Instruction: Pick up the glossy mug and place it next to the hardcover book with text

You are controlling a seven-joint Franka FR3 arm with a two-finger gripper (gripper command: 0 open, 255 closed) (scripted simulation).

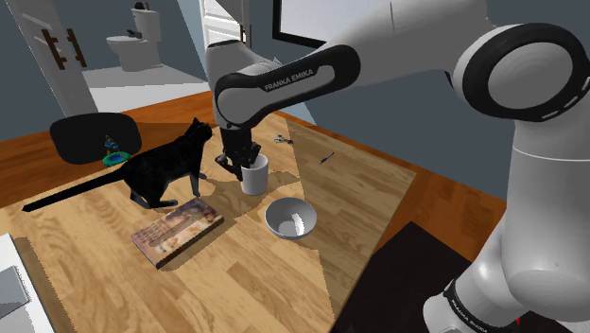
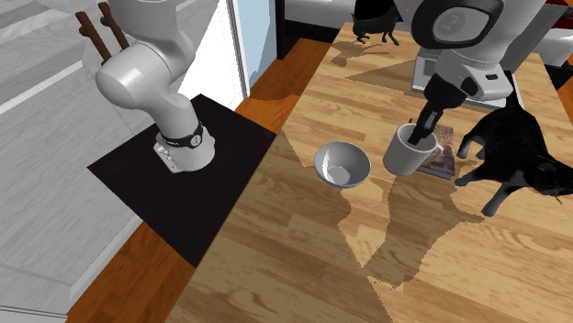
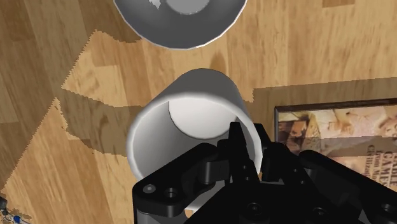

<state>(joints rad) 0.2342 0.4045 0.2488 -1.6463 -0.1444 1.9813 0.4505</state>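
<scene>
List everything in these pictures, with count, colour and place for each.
table: one, light wood, under everything
mug: one, white, between cat and bowl, near the book
bowl: one, grey-white, on the table beside the mug
book: one, brown picture cover, lying flat on the table
cats: two, black, standing on the table, one by the mug, the other at the table's end
small things: two, dark, far part of the table, too small to name
toilet: one, white, in the room behind
arm: one, white with dark joints, reaching over the table
gripper: one, black, shut on the mug's rim
</scene>
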